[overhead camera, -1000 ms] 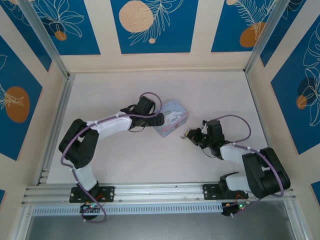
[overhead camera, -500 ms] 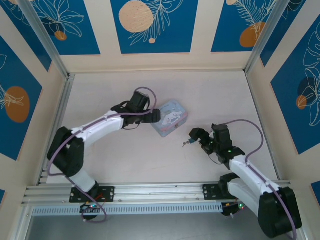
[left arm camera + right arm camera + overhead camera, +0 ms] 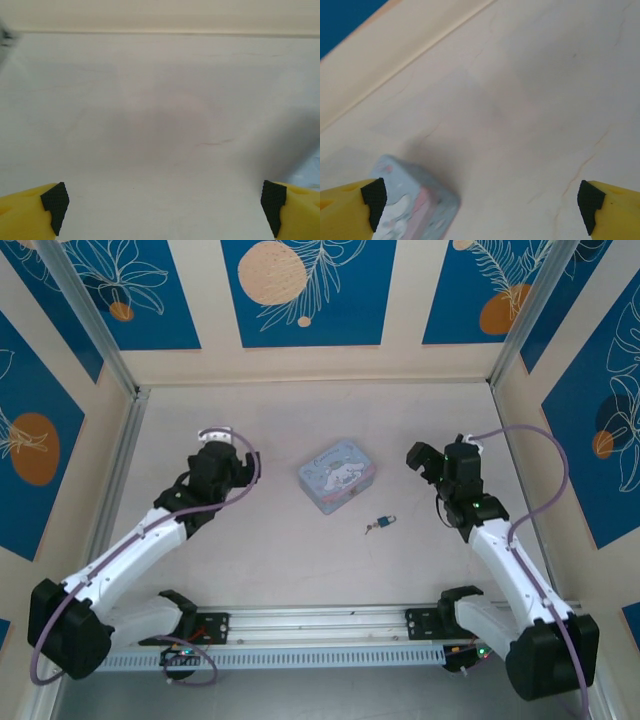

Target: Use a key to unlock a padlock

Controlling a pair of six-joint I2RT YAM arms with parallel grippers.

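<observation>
The padlock (image 3: 387,521), tiny, bluish and dark, is seen lying on the pale table (image 3: 300,560), right of centre and nearer the near edge than the far edge. The key (image 3: 371,530), a thin silvery sliver, is found right against its left side. Whether it is seated in the lock is too small to be told. Neither is held, and bare table is left on every side of the pair. Toward the far edge from them, a pale blue tin (image 3: 337,474) with a cartoon lid is laid flat near the table's centre, apart from the lock.

The right gripper (image 3: 420,457) is held to the right of the tin and beyond the padlock, apart from both. In the right wrist view its jaws are seen spread wide. Bare table is shown between the yellow, black-padded fingers (image 3: 374,202), with a corner of the tin beside the left one.

The left gripper (image 3: 213,440) is placed in the table's left half, well apart from the tin, with a broad strip of open surface between. Its jaws are likewise spread wide, with bare table running up to the far wall (image 3: 160,15).

The table is closed in by cream walls with blue panels at the far, left and right edges. A metal rail (image 3: 320,622) is fixed along the near edge, where both arm bases are bolted.
</observation>
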